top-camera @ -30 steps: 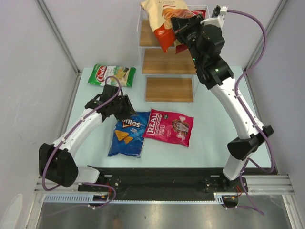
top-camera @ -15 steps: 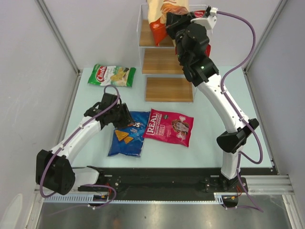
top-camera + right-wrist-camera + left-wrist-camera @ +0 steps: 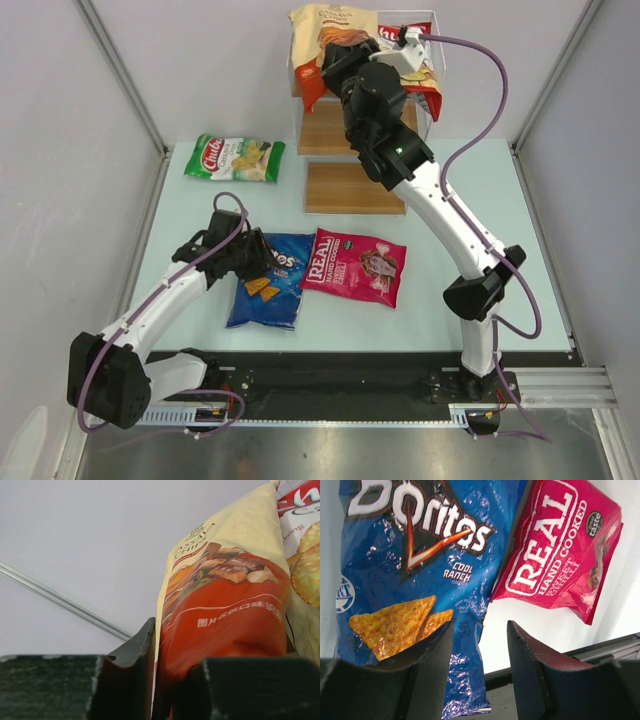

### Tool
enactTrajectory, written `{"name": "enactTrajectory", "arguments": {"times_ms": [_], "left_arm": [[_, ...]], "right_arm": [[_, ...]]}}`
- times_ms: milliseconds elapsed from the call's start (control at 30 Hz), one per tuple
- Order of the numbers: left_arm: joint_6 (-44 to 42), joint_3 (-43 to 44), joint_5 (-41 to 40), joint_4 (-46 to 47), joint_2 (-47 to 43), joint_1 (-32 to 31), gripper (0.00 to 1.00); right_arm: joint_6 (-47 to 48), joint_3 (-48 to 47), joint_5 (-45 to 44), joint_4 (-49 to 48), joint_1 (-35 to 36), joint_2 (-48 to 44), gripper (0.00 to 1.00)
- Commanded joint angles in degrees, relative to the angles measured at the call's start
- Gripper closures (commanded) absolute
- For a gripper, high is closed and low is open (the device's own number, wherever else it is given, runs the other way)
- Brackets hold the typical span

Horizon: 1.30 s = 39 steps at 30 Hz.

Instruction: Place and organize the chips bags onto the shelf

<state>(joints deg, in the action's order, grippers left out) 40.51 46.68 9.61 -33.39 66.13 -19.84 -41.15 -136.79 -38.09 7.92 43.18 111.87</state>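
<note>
The right gripper (image 3: 172,647), clenched on the orange-and-cream cassava chips bag (image 3: 225,605), held it upright at the shelf's (image 3: 355,188) top tier, upper centre. It likely needed settling, then release. The left gripper (image 3: 480,630) hung released over the Doritos bag (image 3: 415,575), lower left.

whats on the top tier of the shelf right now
The orange-and-cream bag is upright there, clamped in the right gripper, with a red bag at its right. The arm hides the shelf board under them, so how they rest, or anything else there, cannot be seen.
</note>
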Motion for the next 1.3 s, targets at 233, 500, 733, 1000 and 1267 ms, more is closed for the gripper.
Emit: {"name": "enactTrajectory", "arguments": {"times_ms": [233,500,733,1000,1267], "left_arm": [[-0.17,-0.97,0.86,2.80,-3.90,0.50,0.48],[0.36,-1.94,1.38,3.42,-3.81,0.76,0.49],[-0.26,-2.12,2.43,4.21,-3.11,0.76,0.49],[-1.31,-1.59,2.61,4.03,-1.53,0.85,0.49],[-1.93,-1.94,2.52,4.03,-1.00,1.29,0.49]], "right_arm": [[7.04,-2.16,0.46,-5.30,0.68,1.59,0.52],[1.87,5.37,5.21,0.25,0.76,-4.47,0.49],[1.42,5.49,1.44,-0.01,0.15,-4.92,0.82],[-0.86,-3.48,1.78,4.11,-1.08,1.93,1.00],[-4.29,-2.08,3.63,7.80,0.24,2.82,0.99]]}}
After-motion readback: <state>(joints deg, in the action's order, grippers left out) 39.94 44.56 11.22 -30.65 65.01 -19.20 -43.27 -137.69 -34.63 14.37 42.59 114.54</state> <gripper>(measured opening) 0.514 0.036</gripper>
